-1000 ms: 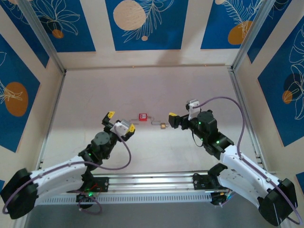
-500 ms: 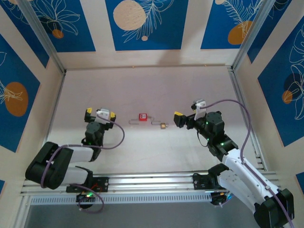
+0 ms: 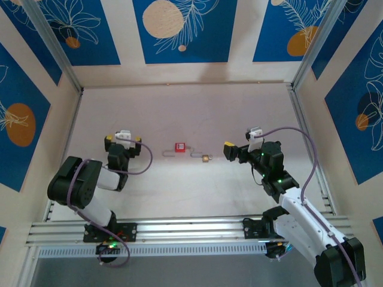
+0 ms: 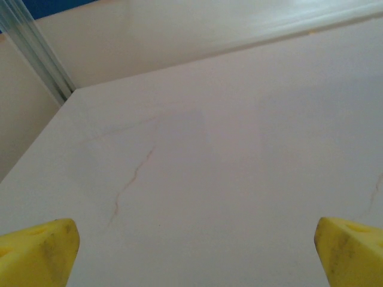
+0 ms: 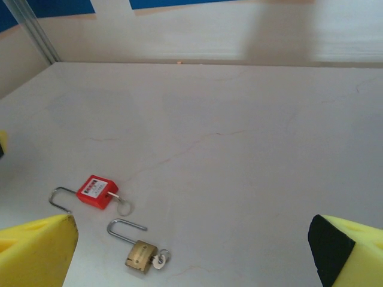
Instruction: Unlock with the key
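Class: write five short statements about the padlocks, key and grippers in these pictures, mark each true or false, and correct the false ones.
1. A red padlock and a brass padlock lie on the table. True.
2. The right gripper is shut on the brass padlock. False: it is open, apart from the padlock and empty.
3. In the top view, the red padlock lies left of the brass one. True.
4. The left gripper holds the key. False: it is open and empty; the key sits at the brass padlock's body.
5. The padlocks are stacked. False: they lie side by side, apart.
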Tool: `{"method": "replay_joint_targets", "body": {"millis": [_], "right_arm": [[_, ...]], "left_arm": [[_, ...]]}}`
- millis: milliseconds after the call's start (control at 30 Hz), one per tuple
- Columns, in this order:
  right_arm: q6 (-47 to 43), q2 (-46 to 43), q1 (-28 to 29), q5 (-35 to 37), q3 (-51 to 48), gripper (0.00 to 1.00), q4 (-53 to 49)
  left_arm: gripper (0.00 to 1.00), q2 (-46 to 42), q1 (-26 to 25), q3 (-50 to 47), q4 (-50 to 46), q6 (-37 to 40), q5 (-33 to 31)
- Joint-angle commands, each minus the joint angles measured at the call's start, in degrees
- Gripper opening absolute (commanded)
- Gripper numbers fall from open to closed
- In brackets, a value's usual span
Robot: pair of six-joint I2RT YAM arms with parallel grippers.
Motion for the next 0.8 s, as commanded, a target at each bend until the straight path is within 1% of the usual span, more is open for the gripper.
{"method": "replay_joint_targets", "body": {"millis": [0,100,200,267,367,433,467,533,600,633,667,767], "right_arm": [[-2.9,0.8,-1.3,-1.4,-1.0,0.99,3.1],[-6.7,2.9,-2.9,-4.4,-1.5,0.99,4.0],[-14.8,6.6,-4.3,-9.6,-1.8,0.99,5.8],[-18.5,9.6,-5.0,-9.8,-1.8,0.99,7.9],[-21.1,14.1,-6.9,-10.2,-2.7,0.99,13.6],[-22.6,18.1,-9.0,-12.7,-4.5,0.99,21.7],[-21.8,21.3,-10.8,-14.3,-5.9,0.99,27.1],[-14.7,28.2,-13.5,-14.9,-7.0,0.99,38.1],[-14.3,34.0,-15.3,-18.3,-6.4,0.99,41.6],[-13.5,36.4,-16.2,-19.8,-6.8,0.99,45.2],[-12.8,36.5,-16.7,-19.6,-7.5,0.99,46.6],[-11.1,36.8,-16.8,-15.2,-8.0,0.99,47.8]], "left_arm": [[1.0,-1.1,1.3,1.4,-4.1,-2.8,0.2],[1.0,-1.1,1.3,1.4,-4.1,-2.8,0.1],[1.0,-1.1,1.3,1.4,-4.1,-2.8,0.2],[1.0,-1.1,1.3,1.4,-4.1,-2.9,0.2],[1.0,-1.1,1.3,1.4,-4.1,-2.8,0.1],[1.0,-1.1,1.4,1.4,-4.1,-2.8,0.1],[1.0,-1.1,1.3,1.4,-4.1,-2.8,0.1],[1.0,-1.1,1.4,1.4,-4.1,-2.8,0.1],[1.0,-1.1,1.3,1.4,-4.1,-2.8,0.1],[1.0,-1.1,1.3,1.4,-4.1,-2.8,0.2],[1.0,-1.1,1.4,1.4,-4.1,-2.9,0.1],[1.0,-1.1,1.4,1.4,-4.1,-2.9,0.1]]}}
